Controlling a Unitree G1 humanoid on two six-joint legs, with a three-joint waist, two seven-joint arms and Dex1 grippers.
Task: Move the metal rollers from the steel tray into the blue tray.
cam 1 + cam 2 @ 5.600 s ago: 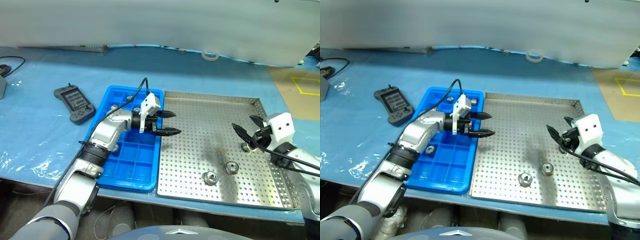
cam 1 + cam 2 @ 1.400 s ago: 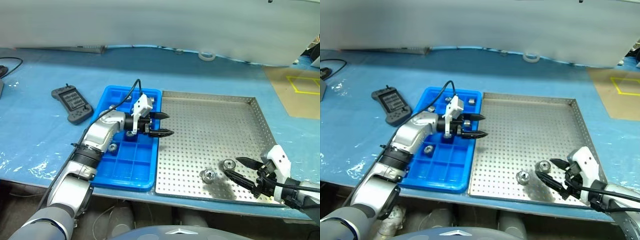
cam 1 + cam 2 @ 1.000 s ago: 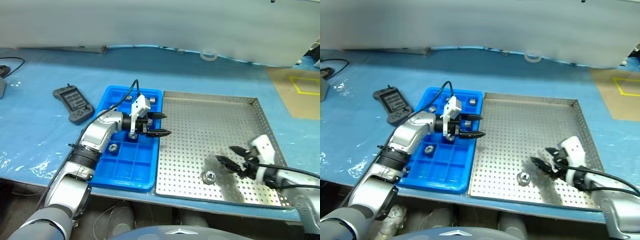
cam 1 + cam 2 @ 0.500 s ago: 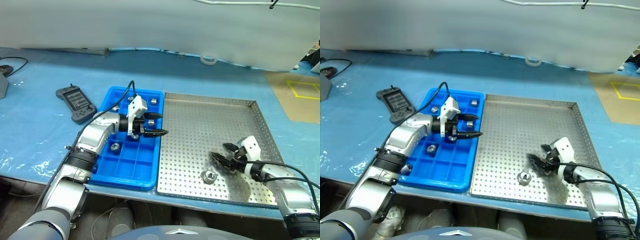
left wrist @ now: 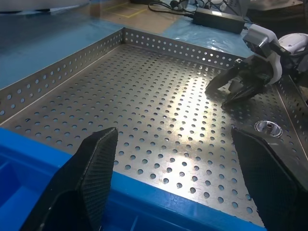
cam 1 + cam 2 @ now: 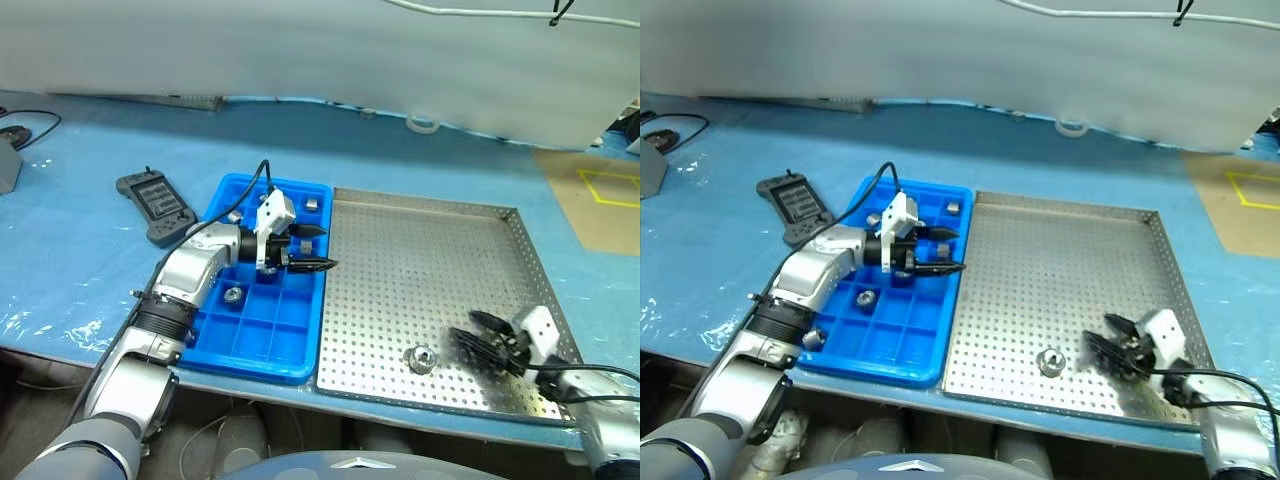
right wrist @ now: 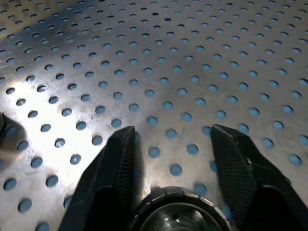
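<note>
- Right gripper [image 6: 470,335] is now sitting lower and nearer the steel tray's [image 6: 430,250] front right corner than half a sec ago; its fingers are closing in.
- It's about to grip one of the metal rollers [image 7: 178,214], tucked deep between its fingers, as far as the wrist view shows.
- Left gripper [image 6: 318,248] is hovering over the blue tray's [image 6: 270,335] right edge as before, jaws wide apart, holding nothing.
- Several rollers, e.g. one [image 6: 233,294], are already lying in blue compartments.
- One loose roller [image 6: 421,357] is still waiting on the steel tray, so approx. two are left to move.
</note>
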